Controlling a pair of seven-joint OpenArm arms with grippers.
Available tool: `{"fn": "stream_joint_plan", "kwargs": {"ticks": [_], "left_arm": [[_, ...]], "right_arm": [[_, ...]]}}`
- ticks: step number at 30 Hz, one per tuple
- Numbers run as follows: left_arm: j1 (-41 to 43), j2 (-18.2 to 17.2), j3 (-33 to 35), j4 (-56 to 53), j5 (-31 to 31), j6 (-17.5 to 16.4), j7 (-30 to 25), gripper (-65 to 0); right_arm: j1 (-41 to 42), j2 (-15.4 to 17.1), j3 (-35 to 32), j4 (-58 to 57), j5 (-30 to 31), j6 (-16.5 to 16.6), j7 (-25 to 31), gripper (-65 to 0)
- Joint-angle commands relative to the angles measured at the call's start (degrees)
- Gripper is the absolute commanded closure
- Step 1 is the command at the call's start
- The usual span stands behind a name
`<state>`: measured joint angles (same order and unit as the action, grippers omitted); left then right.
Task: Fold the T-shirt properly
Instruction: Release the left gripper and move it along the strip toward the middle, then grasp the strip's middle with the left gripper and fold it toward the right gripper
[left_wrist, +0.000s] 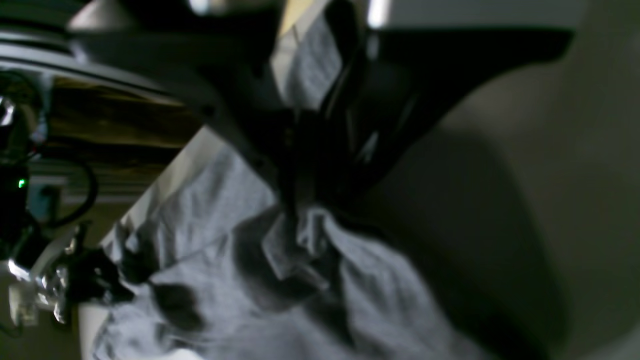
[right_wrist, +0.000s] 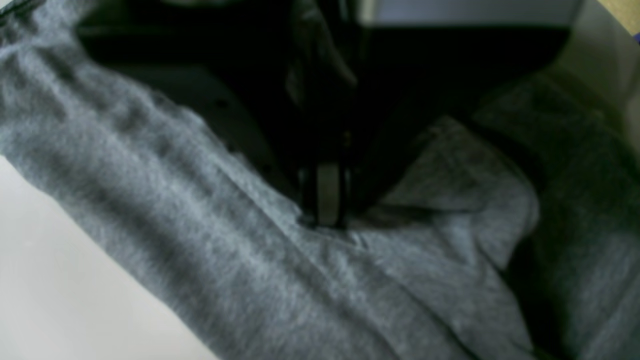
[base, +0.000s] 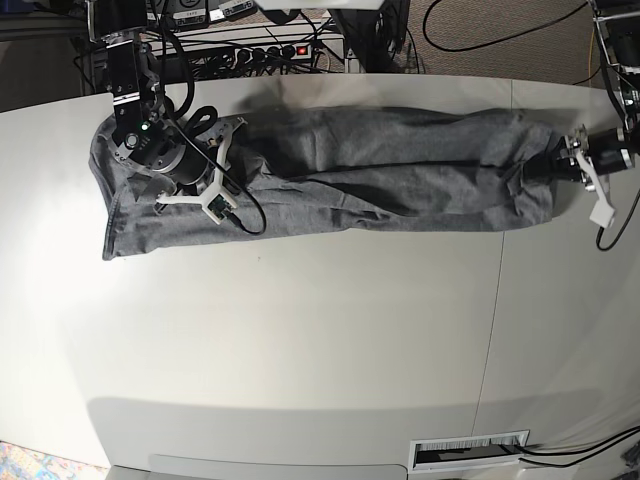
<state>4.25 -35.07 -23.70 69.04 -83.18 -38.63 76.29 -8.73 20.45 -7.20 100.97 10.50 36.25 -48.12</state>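
Note:
The grey T-shirt (base: 400, 165) lies stretched in a long, rumpled band across the far half of the table. My left gripper (base: 553, 165) is at the shirt's right end. In the left wrist view its dark fingers meet on a bunched fold of T-shirt (left_wrist: 215, 200), so the left gripper (left_wrist: 300, 215) is shut on the cloth. My right gripper (base: 140, 180) is over the shirt's left end. The right wrist view shows the right gripper (right_wrist: 325, 215) closed, pinching a seam of the T-shirt (right_wrist: 200, 225).
The white table (base: 300, 330) extends toward the near side below the shirt. A power strip and cables (base: 270, 50) run behind the far edge. A slotted vent (base: 470, 452) sits at the front edge.

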Motion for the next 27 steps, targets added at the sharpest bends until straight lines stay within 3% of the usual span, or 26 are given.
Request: {"fn": "stream_joint_plan", "kwargs": {"ticks": [1, 6, 10, 16, 27], "left_arm": [[-0.74, -1.44, -0.39, 2.64, -1.82, -0.22, -0.07, 0.0], [-0.33, -0.87, -0.37, 14.67, -1.82, -0.24, 0.00, 0.0], [0.20, 1.66, -0.37, 24.06, -1.82, -0.33, -0.07, 0.0], [2.16, 9.42, -0.17, 33.44, -1.82, -1.37, -1.84, 0.0], [3.52, 22.58, 5.31, 34.14, -1.82, -1.37, -3.54, 0.0]], "right_arm": [[0.31, 0.66, 0.17, 0.33, -1.11, -0.09, -1.27, -0.8], [0.31, 0.66, 0.17, 0.33, -1.11, -0.09, -1.14, -0.8], [0.31, 0.66, 0.17, 0.33, -1.14, -0.09, -1.14, -0.8], [0.31, 0.66, 0.17, 0.33, -1.14, -0.09, -1.25, -0.8], [0.31, 0.66, 0.17, 0.33, -1.14, -0.11, -1.36, -0.8]]}}
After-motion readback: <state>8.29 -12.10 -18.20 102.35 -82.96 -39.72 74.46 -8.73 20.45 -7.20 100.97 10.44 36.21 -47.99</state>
